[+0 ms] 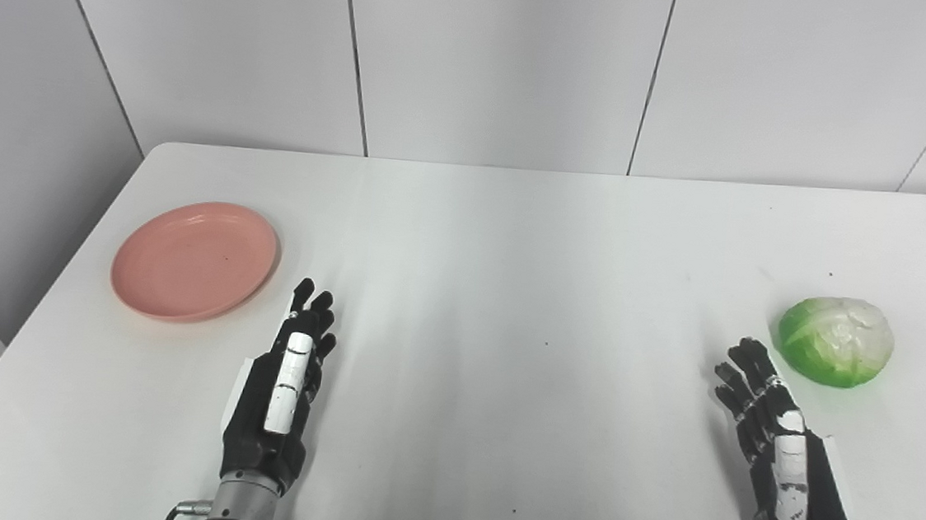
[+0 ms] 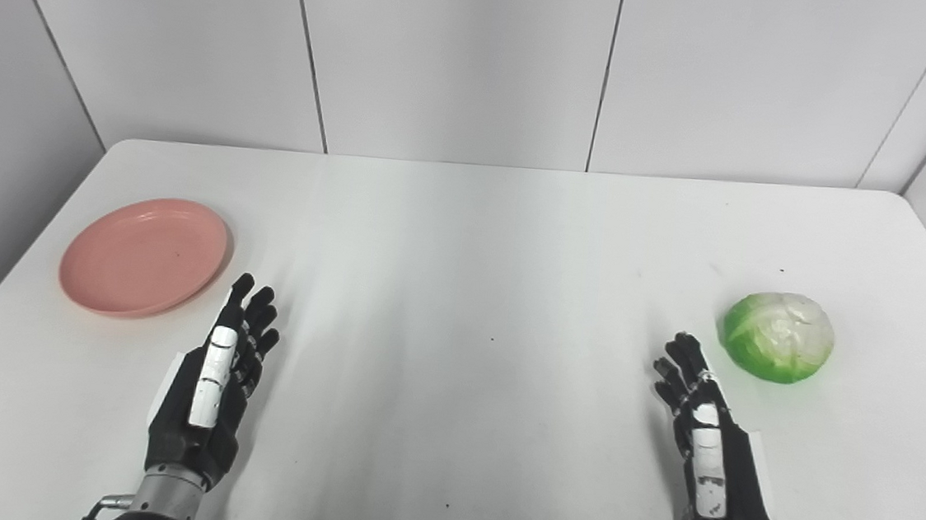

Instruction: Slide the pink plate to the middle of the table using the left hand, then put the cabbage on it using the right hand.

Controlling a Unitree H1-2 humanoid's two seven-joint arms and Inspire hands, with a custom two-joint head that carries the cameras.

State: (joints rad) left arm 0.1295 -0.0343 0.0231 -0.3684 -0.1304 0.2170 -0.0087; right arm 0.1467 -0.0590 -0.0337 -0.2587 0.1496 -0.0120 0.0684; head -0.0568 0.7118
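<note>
Plate first: in the left eye view we judge the sliding step not yet begun, since the round, shallow pink plastic plate (image 1: pixel 194 260) sits at the left side of the white desk (image 1: pixel 510 297), well apart from its middle. To do this well, we would bring the left robot hand (image 1: pixel 280 394) to the plate's far-left rim and push or drag it low and flat, keeping the pressure light so it glides rather than tips. That black robot hand hovers near the plate's lower right edge, not touching it, palm turned inward, fingers extended and slightly apart, holding nothing. In the right eye view the pale green and white round cabbage (image 2: pixel 779 336) rests at the desk's right side, and the right robot hand (image 2: pixel 707 461) waits just beside it on its near-left, fingers straight and spread a little, empty and clear of the vegetable. We judge it should hold back until the plate reaches the bare centre between the two arms.
</note>
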